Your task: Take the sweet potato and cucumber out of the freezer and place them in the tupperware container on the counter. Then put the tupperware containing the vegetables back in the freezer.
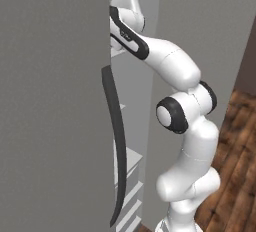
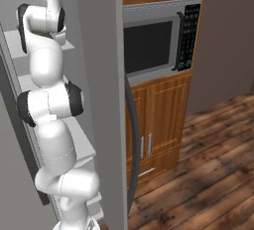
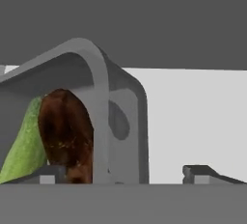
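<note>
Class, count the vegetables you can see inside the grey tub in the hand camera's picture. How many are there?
2. An orange-brown sweet potato lies inside the dark grey tupperware tub, and a green cucumber lies against it on the side away from the tub's near wall. The wall may hide others.

In the left base view the open freezer door [image 1: 55, 101] hides the arm's far end, so the hand cannot be made out there. In the right base view the arm covers much of the pale shelves [image 2: 82, 147]. In the hand view the tupperware container [image 3: 116, 117] is cut off at the bottom; its wall hides part of the sweet potato [image 3: 65, 131], which covers the cucumber's [image 3: 24, 148] right side.
</note>
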